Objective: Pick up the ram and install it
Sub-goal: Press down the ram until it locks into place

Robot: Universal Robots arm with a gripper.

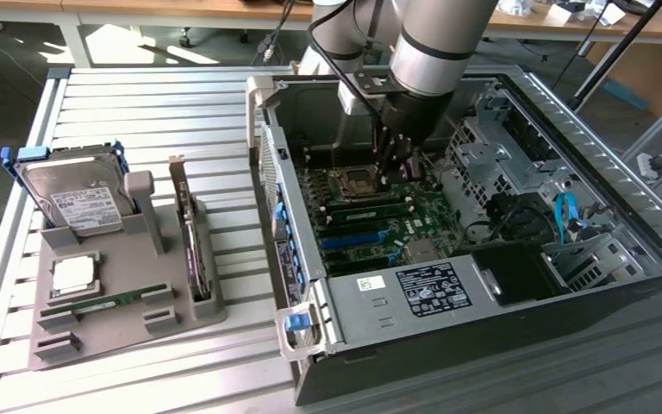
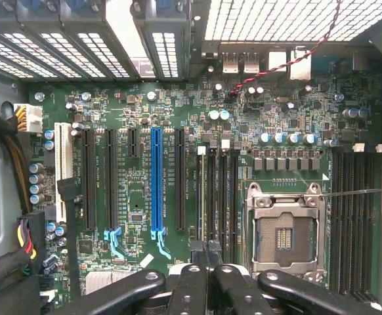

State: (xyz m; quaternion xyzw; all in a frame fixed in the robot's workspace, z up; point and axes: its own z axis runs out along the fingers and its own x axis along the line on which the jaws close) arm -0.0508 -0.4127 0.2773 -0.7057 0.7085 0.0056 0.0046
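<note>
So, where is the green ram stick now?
In the exterior view, the green ram stick lies in the grey holder tray at the view's left, below the silver hard drive.

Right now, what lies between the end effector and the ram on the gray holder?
In the exterior view: the case's side wall, a strip of slatted table and the upright expansion card.

This is a robotics lab or test workshop for computer assembly. An open computer case [image 1: 469,250] lies on its side on a table [image 1: 135,103] of ribbed aluminium profiles. Beside the case, on the exterior view's left, a grey fixture tray [image 1: 124,310] holds loose computer parts. Behind the case stand wooden-topped workbenches [image 1: 170,10] on a bare floor with trailing cables.
</note>
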